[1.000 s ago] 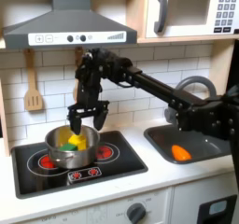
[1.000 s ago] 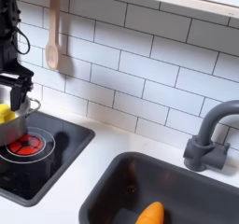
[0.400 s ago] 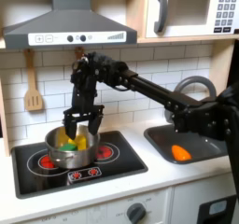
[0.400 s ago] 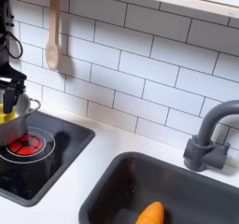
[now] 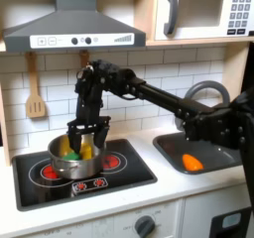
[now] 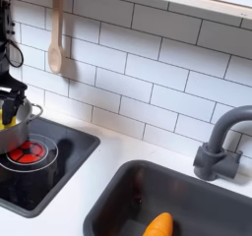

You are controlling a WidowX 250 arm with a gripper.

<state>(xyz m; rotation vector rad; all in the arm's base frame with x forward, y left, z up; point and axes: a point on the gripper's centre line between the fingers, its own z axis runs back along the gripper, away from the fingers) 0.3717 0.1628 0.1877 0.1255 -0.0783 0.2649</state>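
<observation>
Spatula (image 5: pixel 36 91) hangs on the tile wall, well left of the end effector (image 5: pixel 82 141) and above it. End effector sits low over the pot (image 5: pixel 75 163) on the stove (image 5: pixel 119 178) in the first exterior view, fingers spread and reaching down inside the rim, straddling the yellow piece (image 5: pixel 74 143). Can't tell if the pads touch it; nothing looks pinched. Green piece (image 5: pixel 72 157) lies just below and in front of the end effector, also in the pot, beside the yellow one. In the second exterior view the pot (image 6: pixel 10 134) and end effector (image 6: pixel 14 108) show at the second exterior view's left edge, yellow visible between the fingers. Progress, as I read it: approach looks done, end effector is still descending around the yellow piece; closing on it and lifting are not yet done, and both pieces are in the pot. Well right of the end effector, on the counter (image 5: pixel 149 197): sink (image 5: pixel 213 155) with an orange carrot (image 5: pixel 191 163) lying in it, faucet (image 5: pixel 203 91) behind. Microwave (image 5: pixel 203 11) up top right.
</observation>
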